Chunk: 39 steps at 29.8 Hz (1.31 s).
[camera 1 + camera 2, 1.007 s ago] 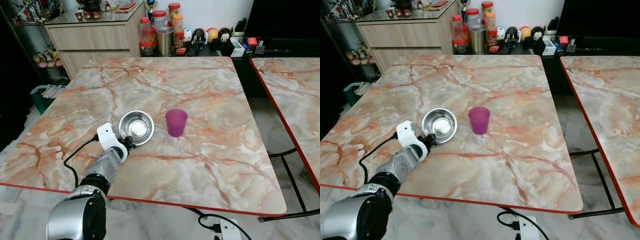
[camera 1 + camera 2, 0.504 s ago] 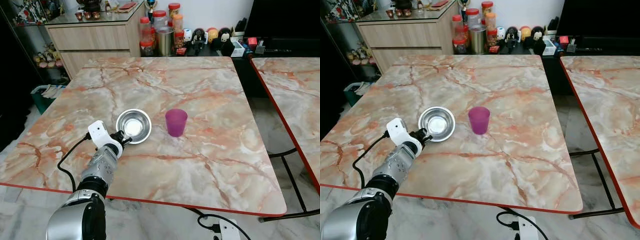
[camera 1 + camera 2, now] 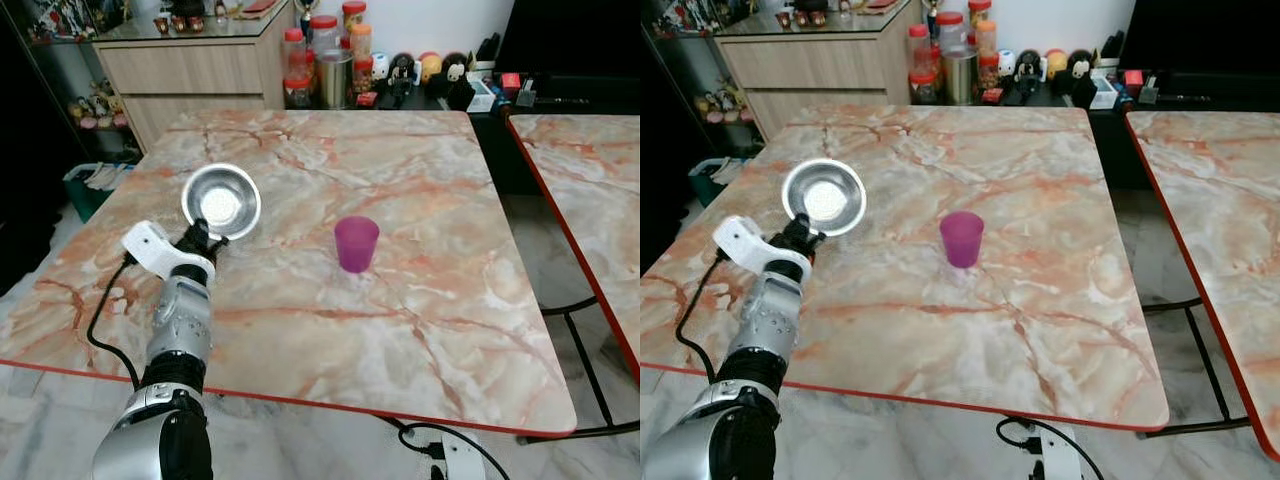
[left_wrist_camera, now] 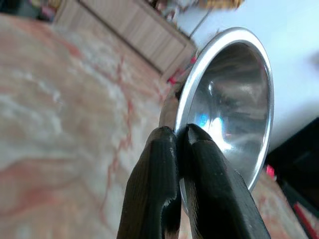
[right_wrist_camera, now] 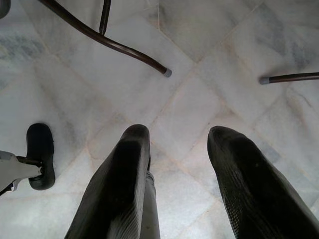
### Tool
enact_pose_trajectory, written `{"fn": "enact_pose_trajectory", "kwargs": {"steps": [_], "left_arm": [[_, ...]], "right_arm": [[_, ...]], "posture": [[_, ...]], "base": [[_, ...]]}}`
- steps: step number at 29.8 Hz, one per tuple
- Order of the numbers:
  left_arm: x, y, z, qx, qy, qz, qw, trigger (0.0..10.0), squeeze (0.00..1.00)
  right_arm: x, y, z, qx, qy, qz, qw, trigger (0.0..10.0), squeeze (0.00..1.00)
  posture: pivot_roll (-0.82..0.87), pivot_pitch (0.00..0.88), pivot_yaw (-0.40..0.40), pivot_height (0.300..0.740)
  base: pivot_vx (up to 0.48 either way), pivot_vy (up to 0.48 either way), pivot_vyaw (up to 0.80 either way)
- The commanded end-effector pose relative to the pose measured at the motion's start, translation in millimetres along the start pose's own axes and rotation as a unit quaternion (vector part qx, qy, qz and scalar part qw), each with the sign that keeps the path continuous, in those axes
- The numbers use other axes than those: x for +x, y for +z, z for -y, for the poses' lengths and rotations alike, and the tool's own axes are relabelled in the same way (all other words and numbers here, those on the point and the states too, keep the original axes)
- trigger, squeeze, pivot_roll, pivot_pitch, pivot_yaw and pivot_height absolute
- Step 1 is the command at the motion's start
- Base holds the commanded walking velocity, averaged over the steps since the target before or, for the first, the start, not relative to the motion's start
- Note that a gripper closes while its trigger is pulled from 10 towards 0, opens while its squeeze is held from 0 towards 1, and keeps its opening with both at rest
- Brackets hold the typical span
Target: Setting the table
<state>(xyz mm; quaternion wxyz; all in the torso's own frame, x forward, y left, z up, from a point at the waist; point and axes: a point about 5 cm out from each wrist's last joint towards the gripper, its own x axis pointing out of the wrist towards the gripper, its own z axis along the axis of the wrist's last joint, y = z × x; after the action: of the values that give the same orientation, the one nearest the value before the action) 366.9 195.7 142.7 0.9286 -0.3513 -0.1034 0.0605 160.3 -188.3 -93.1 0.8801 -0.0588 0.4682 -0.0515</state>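
The left gripper (image 3: 203,237) pinches the rim of the steel bowl (image 3: 221,201) (lifted, tilted) at ten o'clock from the purple cup (image 3: 356,243). This looks like carrying; next, lower it flat onto the table (image 3: 430,300). The right gripper (image 5: 174,184) hangs open.

A silver ribbed left arm (image 3: 180,330) carries a white wrist block, a black cable and black fingers (image 4: 159,194).

Bowl (image 3: 221,202) left of cup (image 3: 356,243).
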Motion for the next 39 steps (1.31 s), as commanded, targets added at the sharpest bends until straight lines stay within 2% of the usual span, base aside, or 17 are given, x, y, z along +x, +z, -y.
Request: {"fn": "enact_pose_trajectory", "kwargs": {"steps": [1,31,39], "left_arm": [[-0.8,8,0.0,-0.007,-0.002,0.029,1.000,10.0,0.00],[5.4,24,8.6,0.003,-0.007,0.065,0.998,10.0,0.00],[9.6,38,24.5,0.010,-0.039,0.092,0.995,10.0,0.00]], "right_arm": [[0.4,2,-1.1,0.001,0.002,0.001,1.000,10.0,0.00],[-0.2,-2,-0.3,0.014,-0.003,-0.008,1.000,10.0,0.00],[0.0,-1,0.4,0.012,-0.002,-0.007,1.000,10.0,0.00]], "posture": [[0.04,0.000,0.028,0.740],[0.03,0.000,0.031,0.740],[0.03,0.000,0.030,0.740]], "base": [[0.000,0.000,0.00],[0.000,-0.465,0.00],[0.000,-0.465,0.00]]}}
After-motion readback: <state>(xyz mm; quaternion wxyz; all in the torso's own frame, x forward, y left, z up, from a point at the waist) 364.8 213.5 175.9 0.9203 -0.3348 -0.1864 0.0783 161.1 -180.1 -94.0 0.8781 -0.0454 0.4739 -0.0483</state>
